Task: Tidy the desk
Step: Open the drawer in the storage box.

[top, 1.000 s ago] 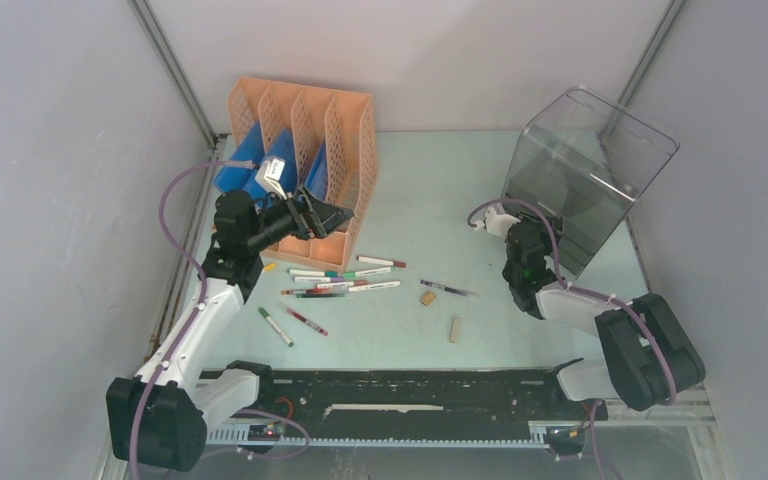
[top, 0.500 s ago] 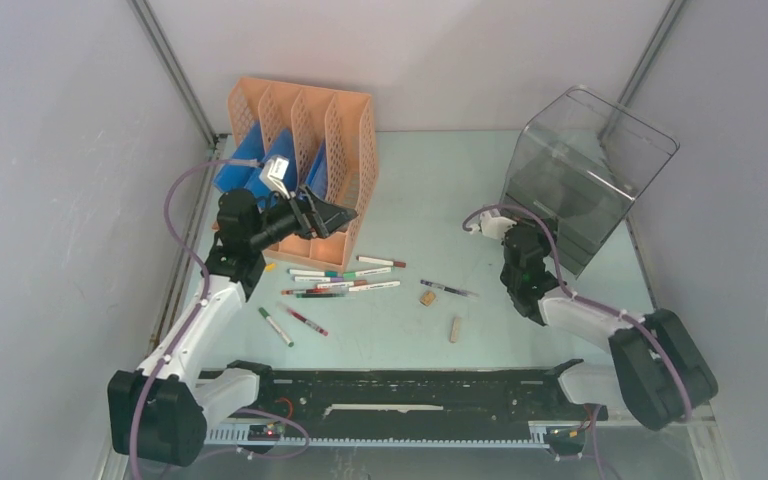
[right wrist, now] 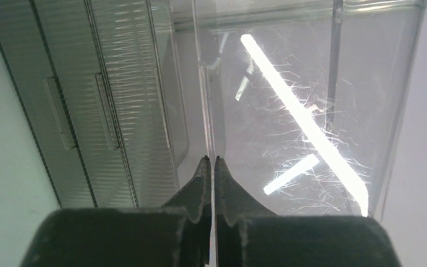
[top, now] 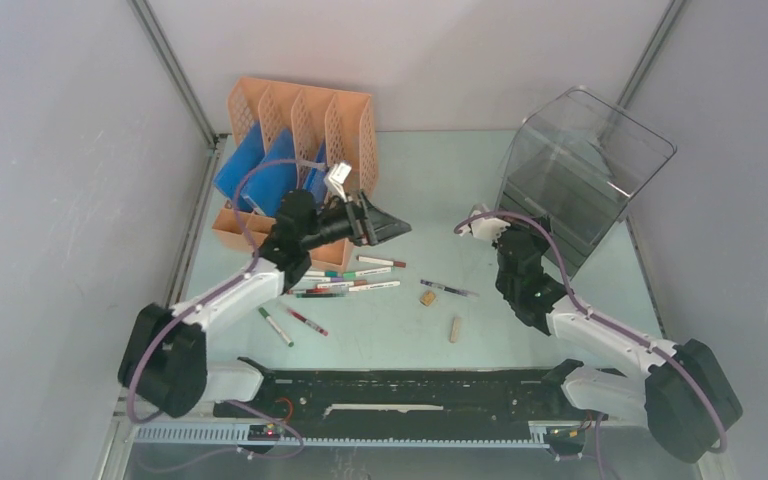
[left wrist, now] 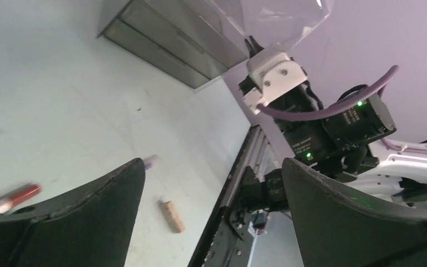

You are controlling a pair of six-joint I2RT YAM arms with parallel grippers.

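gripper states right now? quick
Left gripper: open, holding nothing.
Right gripper: closed, facing the clear box; holding the thin edge of its wall.
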